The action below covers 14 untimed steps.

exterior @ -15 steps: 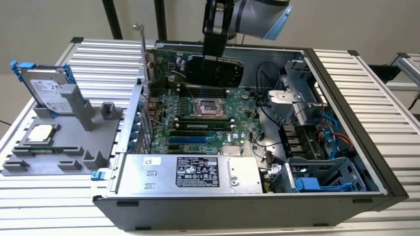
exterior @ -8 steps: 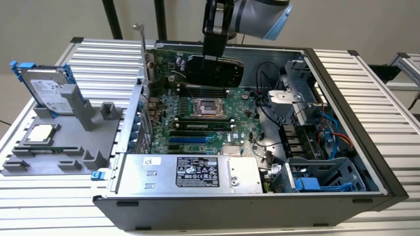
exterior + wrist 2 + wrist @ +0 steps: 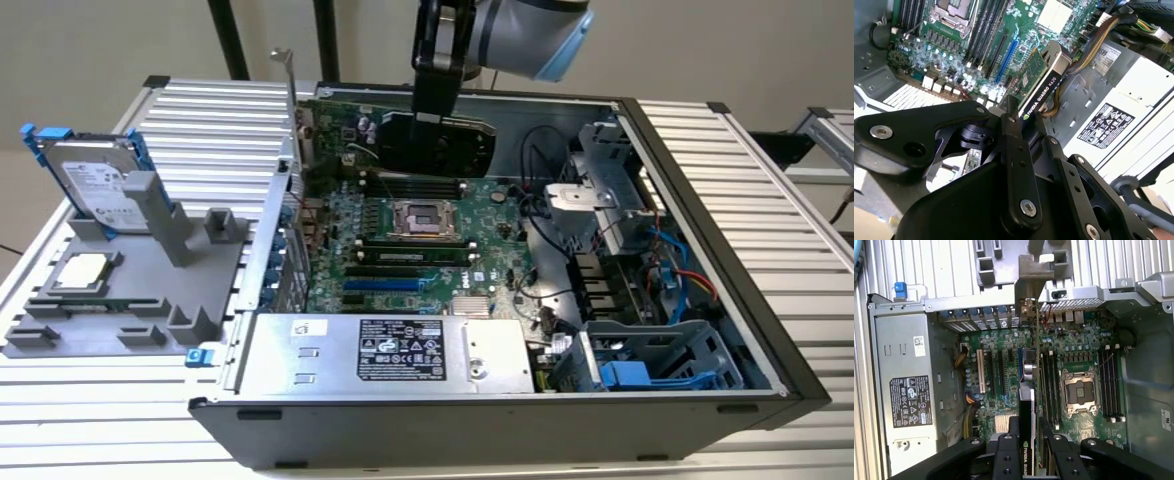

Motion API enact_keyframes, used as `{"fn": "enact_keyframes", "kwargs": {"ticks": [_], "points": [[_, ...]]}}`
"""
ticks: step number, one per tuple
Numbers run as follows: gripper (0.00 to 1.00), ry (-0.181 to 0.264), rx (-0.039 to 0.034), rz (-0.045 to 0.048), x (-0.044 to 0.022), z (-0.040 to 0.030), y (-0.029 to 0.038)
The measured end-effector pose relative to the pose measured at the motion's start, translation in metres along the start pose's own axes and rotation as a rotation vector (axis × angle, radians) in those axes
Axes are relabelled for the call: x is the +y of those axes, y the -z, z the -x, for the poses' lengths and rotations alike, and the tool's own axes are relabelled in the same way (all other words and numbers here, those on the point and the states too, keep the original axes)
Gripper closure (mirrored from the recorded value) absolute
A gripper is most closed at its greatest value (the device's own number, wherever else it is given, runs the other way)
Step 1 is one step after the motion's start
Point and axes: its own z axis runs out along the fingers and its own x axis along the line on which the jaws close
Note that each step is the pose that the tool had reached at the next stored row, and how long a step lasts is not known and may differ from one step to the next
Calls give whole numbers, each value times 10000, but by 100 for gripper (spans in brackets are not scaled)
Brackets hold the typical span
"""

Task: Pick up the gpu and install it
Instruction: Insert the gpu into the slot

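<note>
Exterior view: the gripper point(image 3: 437, 118) is clamping the gpu point(image 3: 467, 150) over the motherboard point(image 3: 400, 265) inside the open computer case point(image 3: 507, 430). A power supply point(image 3: 320, 350) is sitting in that case too.

The gpu point(image 3: 387, 140) stands on edge: green board, black cooler, silver bracket at the exterior view's left. It seems unseated, above the motherboard point(image 3: 400, 260).

One gpu point(image 3: 467, 145), one hard drive point(image 3: 94, 185), seemingly one CPU chip point(image 3: 83, 270), one power supply point(image 3: 400, 352), one processor socket point(image 3: 424, 216)
</note>
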Motion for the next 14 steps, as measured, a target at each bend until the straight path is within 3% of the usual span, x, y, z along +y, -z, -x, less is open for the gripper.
{"fn": "enact_keyframes", "kwargs": {"ticks": [10, 14], "points": [[100, 4, -1, 0, 0, 0, -1], [100, 4, 0, 0, -3, -1, -42]]}}
